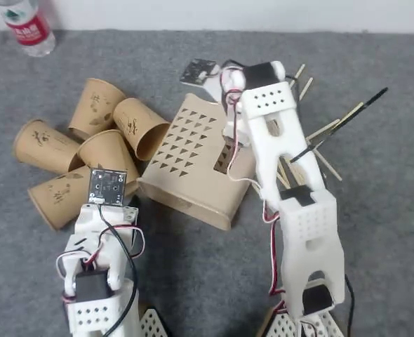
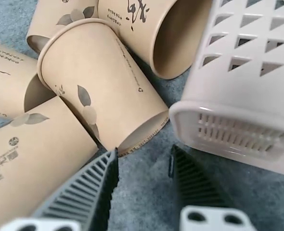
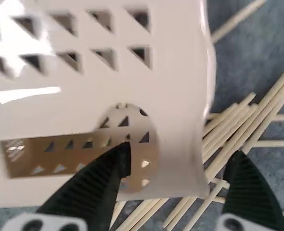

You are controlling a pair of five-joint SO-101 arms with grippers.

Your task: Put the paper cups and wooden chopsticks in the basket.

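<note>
Several brown paper cups point(image 1: 109, 151) lie on their sides in a heap at the left of the grey mat. The beige perforated basket point(image 1: 186, 154) lies tipped beside them in the middle. Wooden chopsticks point(image 1: 326, 130) are scattered to its right, partly under the right arm point(image 1: 277, 140). My left gripper point(image 2: 143, 150) is open and low over the mat, just short of one cup's base, with the basket point(image 2: 243, 96) close beside it. My right gripper point(image 3: 180, 153) is open and straddles the basket's wall point(image 3: 132, 72): one finger at its handle hole, the other over the chopsticks point(image 3: 248, 125).
A plastic bottle point(image 1: 26, 24) lies at the far left corner. A thin dark strip juts out from the right arm above the chopsticks. Bare mat stretches out at the right and along the front, between the two arm bases.
</note>
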